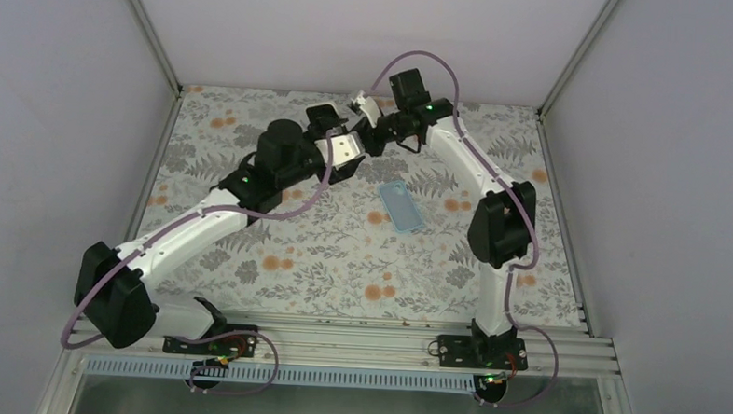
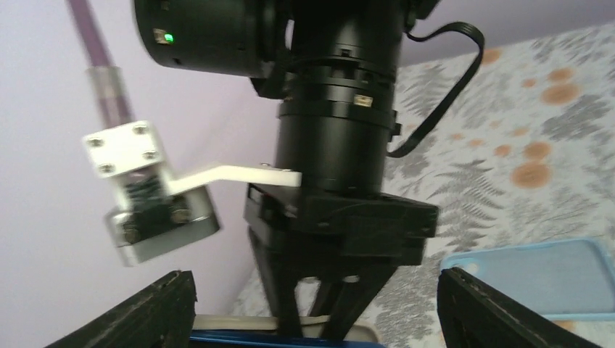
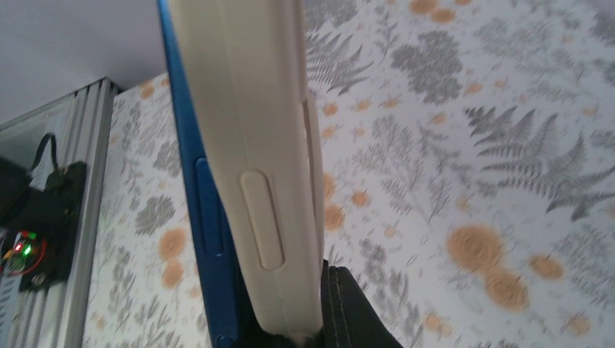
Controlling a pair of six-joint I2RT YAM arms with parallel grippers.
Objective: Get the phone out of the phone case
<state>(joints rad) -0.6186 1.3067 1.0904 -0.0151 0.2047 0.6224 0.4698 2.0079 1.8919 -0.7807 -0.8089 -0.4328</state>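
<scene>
A blue phone (image 3: 210,217) sits in a cream case (image 3: 254,145). My right gripper (image 3: 290,330) is shut on its lower end and holds it above the table; one black finger (image 3: 355,312) presses on the case's back. In the left wrist view the cased phone (image 2: 290,330) lies along the bottom edge. My left gripper (image 2: 319,312) is open, its fingers (image 2: 163,312) wide apart on either side of the phone's end, touching nothing. In the top view the left gripper (image 1: 347,136) and right gripper (image 1: 373,137) meet at the back centre, and the phone is partly hidden behind the left gripper.
An empty light-blue phone case (image 1: 402,207) lies flat on the floral table cloth (image 1: 342,253) right of centre; it also shows in the left wrist view (image 2: 529,279). White walls enclose the back and sides. A metal rail (image 1: 338,336) runs along the near edge.
</scene>
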